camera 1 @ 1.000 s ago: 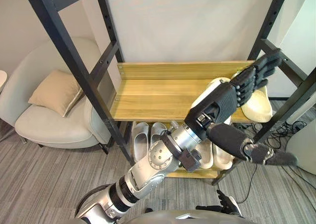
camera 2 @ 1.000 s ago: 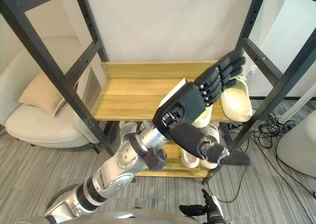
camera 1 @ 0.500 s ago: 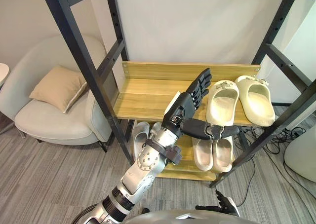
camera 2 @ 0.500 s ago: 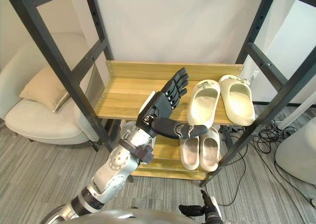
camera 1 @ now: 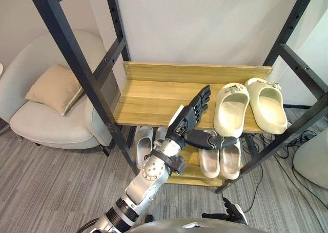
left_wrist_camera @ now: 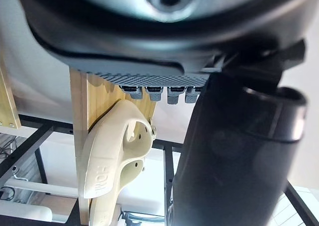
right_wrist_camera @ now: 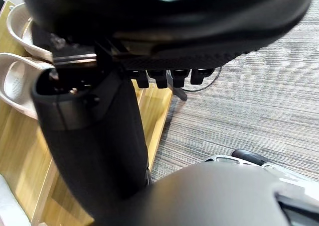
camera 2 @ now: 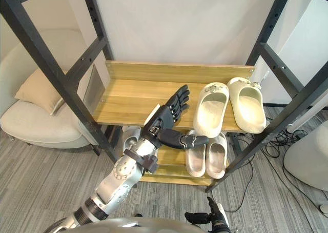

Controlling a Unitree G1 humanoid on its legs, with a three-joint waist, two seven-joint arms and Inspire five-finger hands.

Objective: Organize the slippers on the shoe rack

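Since a second ago the left hand [camera 1: 188, 119] has been drawn back from in front of the slippers and lowered toward the front edge of the upper shelf [camera 1: 154, 99] of the shoe rack [camera 1: 77, 74], so that both slippers are uncovered. One cream slipper [camera 1: 230, 110] is seen lying sole-down on the right part of that shelf, with a second cream slipper [camera 1: 266, 105] just beside it at the rack's right end; nothing is held. More slippers [camera 1: 220, 158] are seen on the lower level. These are judged to be light moulded foam, springy but shape-keeping, smooth and not fragile; a hold across the closed toe band or a pinch on the side wall near the heel is suggested. The left hand is held released, palm turned toward the nearer slipper, fingers straight and pointing to the back of the shelf, thumb stretched out sideways below the shelf edge. The right hand [right_wrist_camera: 164, 22] is kept low by the floor, fingers relaxed
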